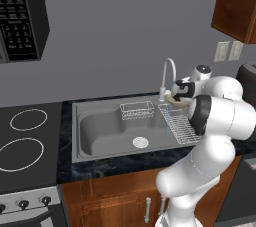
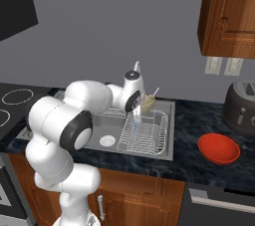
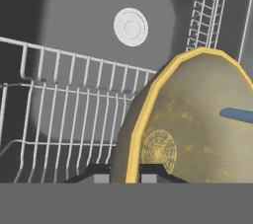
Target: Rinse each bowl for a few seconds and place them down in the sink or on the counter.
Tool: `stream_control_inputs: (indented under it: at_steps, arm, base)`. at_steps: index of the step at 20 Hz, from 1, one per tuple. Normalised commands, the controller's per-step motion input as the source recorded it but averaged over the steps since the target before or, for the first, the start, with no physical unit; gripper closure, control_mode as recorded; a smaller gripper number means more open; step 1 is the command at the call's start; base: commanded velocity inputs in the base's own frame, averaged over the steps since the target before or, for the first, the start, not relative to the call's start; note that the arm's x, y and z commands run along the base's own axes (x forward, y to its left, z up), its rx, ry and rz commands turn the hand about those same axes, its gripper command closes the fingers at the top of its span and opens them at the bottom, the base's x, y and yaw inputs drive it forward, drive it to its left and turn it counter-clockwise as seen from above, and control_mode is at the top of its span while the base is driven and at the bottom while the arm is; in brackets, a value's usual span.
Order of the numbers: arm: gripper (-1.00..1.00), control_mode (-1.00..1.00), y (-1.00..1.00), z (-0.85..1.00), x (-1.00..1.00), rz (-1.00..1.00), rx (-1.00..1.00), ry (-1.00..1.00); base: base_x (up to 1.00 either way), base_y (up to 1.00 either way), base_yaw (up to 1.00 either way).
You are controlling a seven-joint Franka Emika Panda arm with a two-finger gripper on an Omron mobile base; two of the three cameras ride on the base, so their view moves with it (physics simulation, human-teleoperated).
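Note:
My gripper [image 3: 126,174] is shut on the rim of the tan bowl [image 3: 192,119], which is tilted on edge with its yellow lip between the fingertips [image 3: 101,174]. In the left base view the tan bowl [image 1: 176,100] hangs under the curved tap [image 1: 169,68], above the sink [image 1: 100,126] at its rack side, with the gripper [image 1: 179,94] beside it. A thin blue water stream [image 1: 167,121] falls past it; a blue streak [image 3: 237,114] crosses the bowl's inside. The red bowl [image 2: 218,148] sits upright on the counter [image 2: 199,120] right of the sink. The right base view shows the gripper [image 2: 141,105] and the tan bowl [image 2: 148,103].
A wire rack [image 2: 144,135] fills the sink's smaller side and a wire basket [image 1: 136,110] hangs at the basin's back. The round drain [image 1: 140,142] lies in the big basin. A stovetop [image 1: 25,141] is to the left, a dark rounded appliance [image 2: 241,108] at the far right.

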Motion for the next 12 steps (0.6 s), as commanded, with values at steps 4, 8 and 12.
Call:
stream_control_inputs:
  at_steps: [4, 8, 12]
  arm:
    - [1.0, -1.0, -0.08, 0.04, -0.06, 0.01, 0.0, 0.0]
    - [1.0, -1.0, -0.09, 0.02, -0.1, 0.0, 0.01, 0.0]
    - [1.0, -1.0, -0.08, 0.0, -0.11, 0.0, 0.02, 0.0]
  base:
    - [0.0, 0.0, 0.0]
    - [0.0, 0.0, 0.0]
    - [0.0, 0.0, 0.0]
